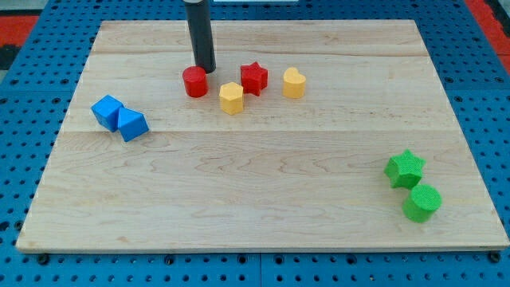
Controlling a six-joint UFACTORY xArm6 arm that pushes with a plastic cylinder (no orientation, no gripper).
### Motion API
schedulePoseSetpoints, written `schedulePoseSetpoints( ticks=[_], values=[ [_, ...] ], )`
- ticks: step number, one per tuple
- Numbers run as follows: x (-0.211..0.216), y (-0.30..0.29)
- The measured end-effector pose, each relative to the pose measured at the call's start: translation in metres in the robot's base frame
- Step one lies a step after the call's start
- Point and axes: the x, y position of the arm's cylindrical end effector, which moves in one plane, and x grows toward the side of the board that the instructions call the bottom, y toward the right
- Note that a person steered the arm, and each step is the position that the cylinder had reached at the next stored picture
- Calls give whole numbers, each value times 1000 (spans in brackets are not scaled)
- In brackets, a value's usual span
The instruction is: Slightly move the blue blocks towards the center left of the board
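Two blue blocks lie touching at the view's left: a blue cube [106,111] and a blue wedge-like block [132,125] just to its lower right. My tip [205,68] stands near the view's top, just above and right of a red cylinder [195,82], well to the upper right of the blue blocks and apart from them.
A yellow hexagonal block [231,98], a red star [253,77] and a yellow heart-like block [293,83] sit right of the red cylinder. A green star [405,168] and a green cylinder [421,202] lie at the lower right. The wooden board [255,199] rests on a blue pegboard.
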Motion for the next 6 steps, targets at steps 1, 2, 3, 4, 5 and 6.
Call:
schedulePoseSetpoints(
  ticks=[1,2,3,4,5,6],
  values=[
    [-18,-73],
    [-3,-153],
    [54,-158],
    [95,-129],
    [105,-101],
    [107,-164]
  ],
)
